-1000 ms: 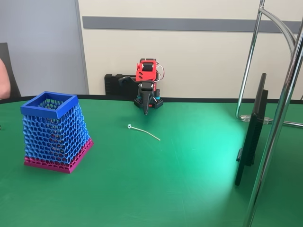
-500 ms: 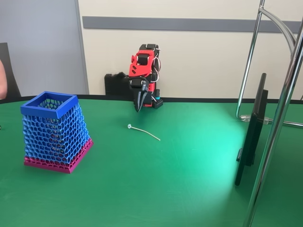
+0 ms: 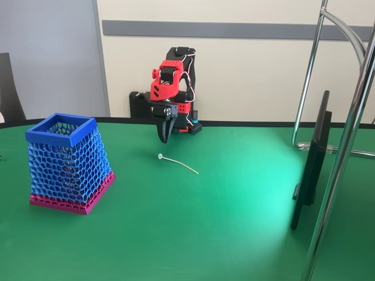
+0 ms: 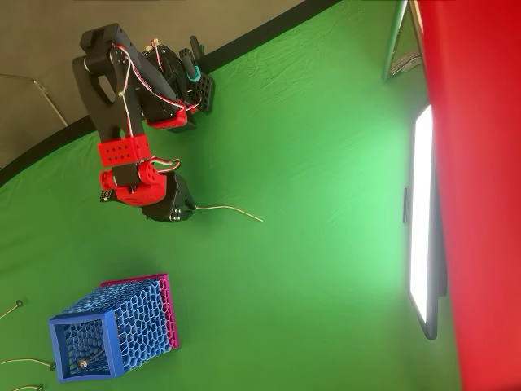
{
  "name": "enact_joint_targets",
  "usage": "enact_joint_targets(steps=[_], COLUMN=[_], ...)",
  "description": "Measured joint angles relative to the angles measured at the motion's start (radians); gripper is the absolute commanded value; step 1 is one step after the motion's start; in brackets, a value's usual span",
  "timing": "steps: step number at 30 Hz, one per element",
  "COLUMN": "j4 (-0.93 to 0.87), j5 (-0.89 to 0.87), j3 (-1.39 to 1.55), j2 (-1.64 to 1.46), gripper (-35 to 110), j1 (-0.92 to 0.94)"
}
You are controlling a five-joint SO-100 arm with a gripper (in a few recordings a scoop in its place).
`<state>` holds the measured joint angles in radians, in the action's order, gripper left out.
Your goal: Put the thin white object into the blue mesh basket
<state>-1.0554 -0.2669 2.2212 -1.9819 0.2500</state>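
Swinging left since the earlier fixed-view frames, the gripper (image 3: 163, 138) now hangs above the desk (image 3: 234, 222), just behind the strip's looped end; its fingers look pressed together. The strip (image 3: 177, 164) lies flat where it lay before, well apart from the basket (image 3: 67, 164) at left. A dark screen (image 3: 310, 170) stands at right. Overhead, the gripper (image 4: 175, 208) hides one end of the strip (image 4: 232, 210); the basket (image 4: 114, 326) stands apart.
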Motion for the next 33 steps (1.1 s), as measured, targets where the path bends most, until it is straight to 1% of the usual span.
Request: enact_joint_targets(steps=[19,33], j4=[0.002,0.014], j5=[-0.028,-0.026], j3=[-0.156,-0.166], j2=[0.374,0.443], gripper=[12,13], j1=[0.015,0.011])
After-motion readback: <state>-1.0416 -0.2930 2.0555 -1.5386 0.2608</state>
